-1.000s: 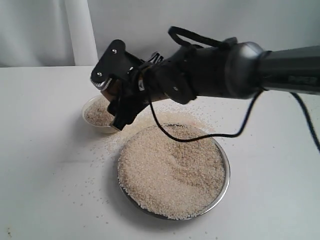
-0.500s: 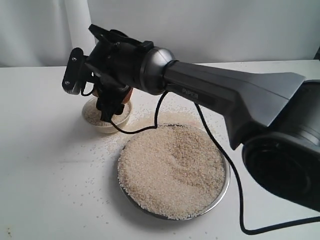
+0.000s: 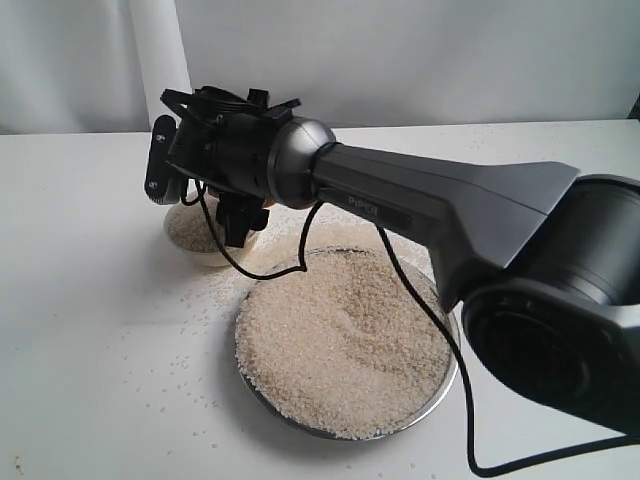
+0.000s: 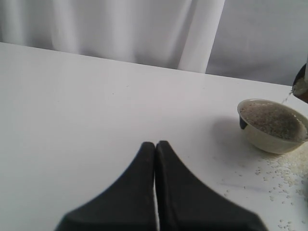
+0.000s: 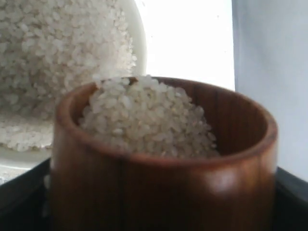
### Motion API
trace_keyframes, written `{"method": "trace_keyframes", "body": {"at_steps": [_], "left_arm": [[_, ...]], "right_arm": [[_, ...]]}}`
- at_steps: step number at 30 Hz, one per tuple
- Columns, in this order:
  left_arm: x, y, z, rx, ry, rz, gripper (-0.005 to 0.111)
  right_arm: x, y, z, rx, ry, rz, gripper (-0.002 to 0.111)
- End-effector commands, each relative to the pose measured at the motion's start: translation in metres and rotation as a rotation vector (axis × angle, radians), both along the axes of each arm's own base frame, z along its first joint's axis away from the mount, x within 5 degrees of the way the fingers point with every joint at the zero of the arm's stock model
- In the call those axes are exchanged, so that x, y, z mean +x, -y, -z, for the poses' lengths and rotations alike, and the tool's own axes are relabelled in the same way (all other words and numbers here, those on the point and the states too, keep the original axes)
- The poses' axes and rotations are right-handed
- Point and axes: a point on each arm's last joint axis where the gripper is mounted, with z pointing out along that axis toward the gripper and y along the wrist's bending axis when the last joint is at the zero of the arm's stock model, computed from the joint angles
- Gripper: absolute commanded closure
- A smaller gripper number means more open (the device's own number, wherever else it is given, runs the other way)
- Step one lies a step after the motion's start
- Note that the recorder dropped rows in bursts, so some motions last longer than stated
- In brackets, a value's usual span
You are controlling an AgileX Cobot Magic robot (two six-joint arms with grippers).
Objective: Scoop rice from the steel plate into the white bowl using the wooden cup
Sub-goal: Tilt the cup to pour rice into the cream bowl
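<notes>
**Pouring point sits right over the target**

Exterior view: the right end effector [image 3: 238, 215] reaches across the middle and hangs directly above the small, thick-rimmed, cream-white bowl [image 3: 195, 252]. The bowl stands toward the bench's [image 3: 90, 350] far edge, just beside the wide, shallow, shiny steel plate [image 3: 452, 375] heaped with pale uncooked rice [image 3: 345, 340].

Right wrist view: dark fingers [image 5: 19, 192] grasp the reddish-brown, barrel-shaped wooden cup [image 5: 163, 187], which is only partly full. Its long axis leans toward the white bowl, whose rim lies just beyond the cup's lip. Emptying it likely needs only more tilt that way.

Left wrist view: the left end effector [image 4: 155, 150] is clenched on nothing, well apart from the bowl. A thin trickle of grains drops into the bowl.
</notes>
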Motion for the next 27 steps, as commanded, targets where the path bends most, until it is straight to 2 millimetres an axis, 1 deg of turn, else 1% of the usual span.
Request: {"method": "trace_keyframes", "body": {"at_steps": [1,4,12,22,27], "left_arm": [[0.0007,0.0002,0.0008,-0.010,-0.002,0.000,0.107],[0.0007,0.0002,0.0008,-0.010,-0.002,0.000,0.107],[0.0007,0.0002,0.0008,-0.010,-0.002,0.000,0.107],[0.0007,0.0002,0.0008,-0.010,-0.002,0.000,0.107],[0.0007,0.0002,0.0008,-0.010,-0.002,0.000,0.107]], "right_arm": [[-0.0036,-0.0060,-0.0084,-0.040,0.075,-0.022,0.108],[-0.0067,-0.0079,-0.0102,-0.078,0.099,-0.028,0.108],[-0.0058,-0.0016,-0.0118,-0.173,0.114,-0.019,0.108],[-0.0058,-0.0015,-0.0119,-0.197,0.113,-0.038,0.108],[-0.0124,-0.0101,-0.0157,-0.238,0.164,-0.082,0.108]]}}
